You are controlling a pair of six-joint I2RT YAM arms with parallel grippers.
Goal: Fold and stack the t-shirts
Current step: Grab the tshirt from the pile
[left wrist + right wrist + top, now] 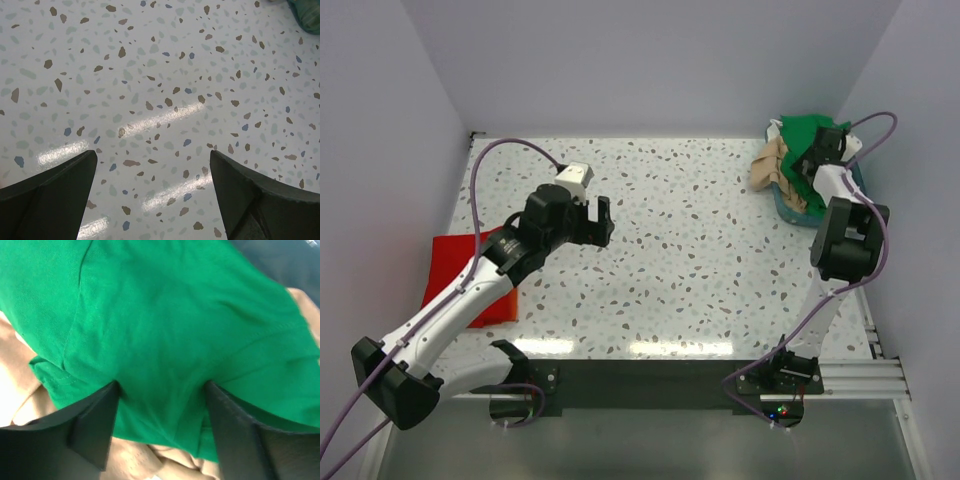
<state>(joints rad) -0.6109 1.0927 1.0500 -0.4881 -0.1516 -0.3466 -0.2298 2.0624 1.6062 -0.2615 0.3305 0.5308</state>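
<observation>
Room: speckled white table (700,260) open left of teal plastic basket (786,209)
Shirts: one folded red cloth t-shirt (470,275) far left; one bright green cloth t-shirt (805,130), one beige cloth t-shirt (772,165) in basket
Your grippers: left gripper (597,222) spread over table; right gripper (162,390) spread on green

Over counter (700,250): left gripper (600,222). The folded shirt (455,265) lies on the counter behind and left of it, partly under the arm. Right gripper (810,160) is down on top shirt (800,130) in basket (785,208). A second shirt (770,165) lies underneath, draped over the rim left of that gripper.
</observation>
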